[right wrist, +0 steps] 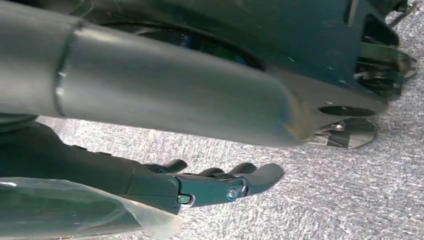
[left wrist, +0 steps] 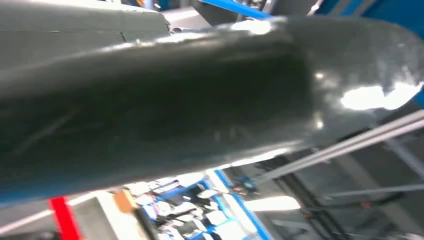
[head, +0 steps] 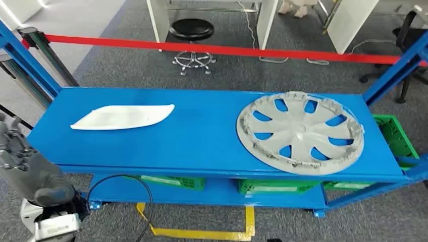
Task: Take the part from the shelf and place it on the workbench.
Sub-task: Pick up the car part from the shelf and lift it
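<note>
Now, shelf (head: 202, 136): blue top board carrying both parts.
Hubcap (head: 300, 132): grey, flat at shelf's right end.
White part (head: 122, 116): toward shelf's left end.
Left hand (head: 17, 156): off shelf's left edge, empty, fingers apart.
Right hand (right wrist: 220, 182): over carpet, holding nothing, fingers extended.

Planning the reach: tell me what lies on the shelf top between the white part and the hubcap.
Nothing: in the head view, bare blue shelf top separates the white part from the grey hubcap.

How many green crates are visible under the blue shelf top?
4. Three green crates sit below the shelf top: left, middle, right. A fourth stands past its right end. Others may be hidden.
</note>
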`<state>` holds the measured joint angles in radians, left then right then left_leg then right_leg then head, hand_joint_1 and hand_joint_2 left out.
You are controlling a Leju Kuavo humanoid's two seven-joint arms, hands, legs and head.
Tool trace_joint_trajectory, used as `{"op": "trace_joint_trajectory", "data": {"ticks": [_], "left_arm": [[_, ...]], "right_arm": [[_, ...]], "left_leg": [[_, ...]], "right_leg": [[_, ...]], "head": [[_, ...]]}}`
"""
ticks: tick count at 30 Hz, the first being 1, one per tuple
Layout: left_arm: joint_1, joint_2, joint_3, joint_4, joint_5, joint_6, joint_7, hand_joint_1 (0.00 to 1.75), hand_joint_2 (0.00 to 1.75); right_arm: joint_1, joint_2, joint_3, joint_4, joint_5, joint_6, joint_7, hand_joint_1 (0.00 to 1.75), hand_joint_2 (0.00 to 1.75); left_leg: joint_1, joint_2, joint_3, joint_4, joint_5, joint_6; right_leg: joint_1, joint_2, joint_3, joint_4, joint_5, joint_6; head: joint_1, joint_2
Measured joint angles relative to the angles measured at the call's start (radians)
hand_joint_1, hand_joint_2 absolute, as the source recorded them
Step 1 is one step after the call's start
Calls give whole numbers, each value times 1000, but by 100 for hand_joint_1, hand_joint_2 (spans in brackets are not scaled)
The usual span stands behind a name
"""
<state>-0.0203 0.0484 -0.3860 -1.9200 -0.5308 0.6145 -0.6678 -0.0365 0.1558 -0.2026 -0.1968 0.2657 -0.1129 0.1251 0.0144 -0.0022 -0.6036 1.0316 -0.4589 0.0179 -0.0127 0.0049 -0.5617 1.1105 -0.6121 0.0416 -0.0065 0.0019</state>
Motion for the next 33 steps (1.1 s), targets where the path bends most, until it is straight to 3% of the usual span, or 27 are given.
{"op": "trace_joint_trajectory", "data": {"ticks": [2, 3, 4, 5, 7, 9, 10, 12, 14, 16, 18, 19, 20, 21, 23, 24, 26, 28, 30, 33], "left_arm": [[-18, 1, -12, 7, 3, -14, 3, 0, 0], [-34, 2, -24, 15, 5, -26, 6, 0, 0], [-47, 2, -33, 21, 6, -35, 10, 0, 0], [-58, 3, -41, 27, 8, -42, 14, 0, 0], [-80, 3, -53, 37, 10, -53, 19, 0, 0], [-112, 2, -63, 51, 11, -70, 33, 0, 0], [-135, 0, -69, 62, 14, -87, 46, 0, 0], [-192, -7, -81, 94, 27, -142, 81, 0, 0], [-255, -17, -93, 132, 42, -202, 109, 0, 87], [-320, -30, -105, 185, 45, -252, 131, 0, 175], [-385, -45, -118, 258, 57, -311, 157, 0, 175], [-417, -56, -122, 299, 75, -349, 170, 0, 175], [-446, -70, -125, 339, 99, -383, 181, 0, 175], [-472, -85, -127, 374, 122, -412, 188, 0, 175], [-514, -109, -130, 424, 143, -439, 202, 0, 175], [-533, -117, -132, 445, 140, -444, 213, 0, 175], [-571, -129, -139, 502, 110, -445, 250, 0, 175], [-615, -138, -146, 582, 52, -422, 282, 0, 175], [-666, -146, -154, 678, -28, -368, 311, 0, 175], [-750, -152, -161, 860, -136, -294, 372, 0, 175]], "right_arm": [[0, 0, 2, 0, 5, 1, 5, 0, 0], [-1, -1, 4, 0, 8, 3, 10, 0, 0], [0, -1, 6, 0, 12, 4, 13, 0, 0], [1, -1, 7, 0, 14, 6, 15, 0, 0], [1, -2, 9, 0, 21, 11, 17, 0, 0], [-2, -3, 13, 0, 30, 17, 15, 0, 0], [-4, -4, 16, 0, 37, 21, 12, 0, 0], [-9, -5, 24, 0, 53, 30, 7, 0, 0], [-14, -5, 34, 0, 66, 36, 10, 0, 0], [-23, -5, 43, 0, 75, 37, 19, 0, 0], [-31, -4, 52, 0, 83, 38, 25, 0, 0], [-34, -3, 56, 0, 86, 41, 24, 0, 0], [-37, -3, 58, 0, 88, 46, 22, 0, 0], [-40, -3, 60, 0, 90, 52, 19, 0, 0], [-44, -3, 64, 0, 91, 62, 14, 0, 0], [-45, -3, 65, 0, 90, 63, 13, 0, 0], [-47, -3, 65, 0, 81, 61, 17, 0, 0], [-47, -1, 65, 0, 71, 57, 22, 0, 0], [-45, 4, 64, 0, 67, 57, 25, 0, 0], [-37, 10, 64, 1, 71, 61, 39, 0, 0]], "left_leg": [[-2, 0, 0, 0, -2, 3], [-3, 0, 1, 0, -4, 6], [-5, 0, 3, 0, -6, 8], [-6, 0, 6, 0, -8, 9], [-8, -1, 16, 0, -14, 8], [-12, -2, 23, 3, -21, 1], [-13, -3, 23, 4, -22, -3], [-13, -3, 21, 3, -21, -12], [-11, -3, 16, 15, -31, -23], [-8, -2, -15, 89, -74, -33], [-5, -2, -73, 214, -128, -41], [-4, -1, -95, 259, -138, -43], [-2, -1, -103, 269, -127, -44], [-1, -1, -94, 244, -100, -44], [0, -1, -44, 124, -24, -40], [-1, -2, -22, 70, -2, -37], [-5, -2, -5, 18, 3, -28], [-6, -3, -6, 5, 1, -16], [-4, -2, -4, -2, 5, -5], [-3, 0, -2, -4, 5, 7]], "right_leg": [[0, 0, -50, 85, -28, 1], [0, 0, -92, 151, -46, 1], [1, 0, -123, 191, -46, 0], [1, 0, -136, 193, -25, -2], [2, 0, -105, 90, 59, -10], [6, -2, -53, -32, 116, -19], [9, -2, -37, -67, 126, -23], [10, -2, -28, -81, 122, -30], [7, -3, -26, -86, 126, -39], [2, -4, -22, -91, 129, -48], [2, -4, -21, -90, 128, -51], [1, -4, -20, -90, 128, -51], [1, -4, -19, -90, 128, -51], [1, -3, -17, -90, 127, -50], [1, 1, -14, -89, 124, -45], [2, 3, -15, -88, 122, -41], [4, 4, -22, -86, 123, -30], [4, 3, -29, -87, 124, -19], [2, 1, -48, -58, 104, -10], [1, 0, -140, 119, 33, -3]], "head": [[1, 0], [2, 0], [2, 0], [2, 0], [2, 0], [2, 0], [1, 0], [0, 0], [0, 0], [-3, 0], [-4, 0], [-4, 0], [-4, 0], [-4, 0], [-4, 0], [-4, 0], [-3, 0], [-4, 0], [-3, 0], [-1, 0]]}}
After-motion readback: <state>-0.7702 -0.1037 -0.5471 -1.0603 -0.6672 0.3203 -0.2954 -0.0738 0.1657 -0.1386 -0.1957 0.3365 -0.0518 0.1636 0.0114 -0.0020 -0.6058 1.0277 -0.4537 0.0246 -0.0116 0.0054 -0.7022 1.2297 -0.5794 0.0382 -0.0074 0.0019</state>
